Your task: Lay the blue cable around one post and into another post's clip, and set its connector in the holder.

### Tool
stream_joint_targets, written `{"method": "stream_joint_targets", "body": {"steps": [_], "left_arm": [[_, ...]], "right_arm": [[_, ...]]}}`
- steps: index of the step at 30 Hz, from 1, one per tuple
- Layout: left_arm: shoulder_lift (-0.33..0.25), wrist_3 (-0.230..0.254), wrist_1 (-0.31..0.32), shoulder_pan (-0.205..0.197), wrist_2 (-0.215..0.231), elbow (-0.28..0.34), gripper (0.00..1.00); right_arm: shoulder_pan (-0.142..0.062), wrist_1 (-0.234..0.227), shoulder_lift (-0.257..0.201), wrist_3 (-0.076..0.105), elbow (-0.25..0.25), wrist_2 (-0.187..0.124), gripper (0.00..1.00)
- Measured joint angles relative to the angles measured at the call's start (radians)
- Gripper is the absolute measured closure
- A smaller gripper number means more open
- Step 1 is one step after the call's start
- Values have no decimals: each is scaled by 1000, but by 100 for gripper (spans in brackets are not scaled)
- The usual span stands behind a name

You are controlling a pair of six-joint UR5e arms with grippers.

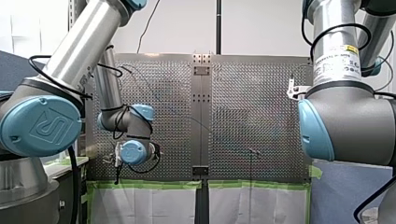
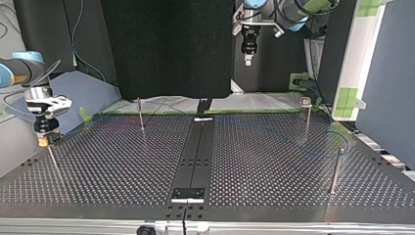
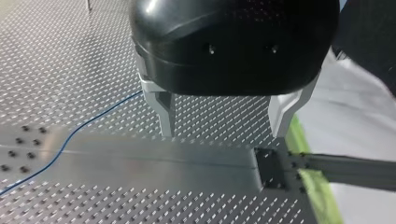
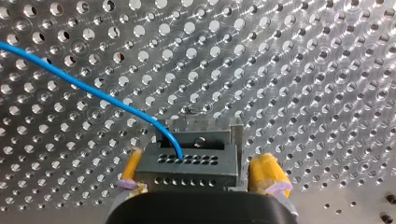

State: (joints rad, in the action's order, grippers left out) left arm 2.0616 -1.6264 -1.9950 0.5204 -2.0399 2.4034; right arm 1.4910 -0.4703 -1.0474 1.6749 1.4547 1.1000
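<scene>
Wrist cam only: connector (image 4: 187, 164) betw. R jaws.

The perforated table (image 1: 261, 116) is being viewed from behind by the front camera and from across by the top camera; it and the blue cable (image 4: 93, 91) are being caught closely by both wrist cameras.

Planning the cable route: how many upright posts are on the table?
4, in the top view: left post under my right gripper, back-left post, back-right post with a clip, front-right post. None seem hidden.
</scene>
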Motion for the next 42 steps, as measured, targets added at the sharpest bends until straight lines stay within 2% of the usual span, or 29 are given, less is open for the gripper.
{"method": "stream_joint_targets", "body": {"steps": [8, 18, 42], "left_arm": [[-1, -41, 55, 1, -70, 0, 0], [0, -67, 21, 1, -144, 0, 0], [1, -70, 18, 1, -154, 0, 0]], "right_arm": [[0, 0, 0, 0, 0, 0, 2], [0, 0, 0, 0, 0, 0, 2], [0, 0, 0, 0, 0, 0, 2]]}}
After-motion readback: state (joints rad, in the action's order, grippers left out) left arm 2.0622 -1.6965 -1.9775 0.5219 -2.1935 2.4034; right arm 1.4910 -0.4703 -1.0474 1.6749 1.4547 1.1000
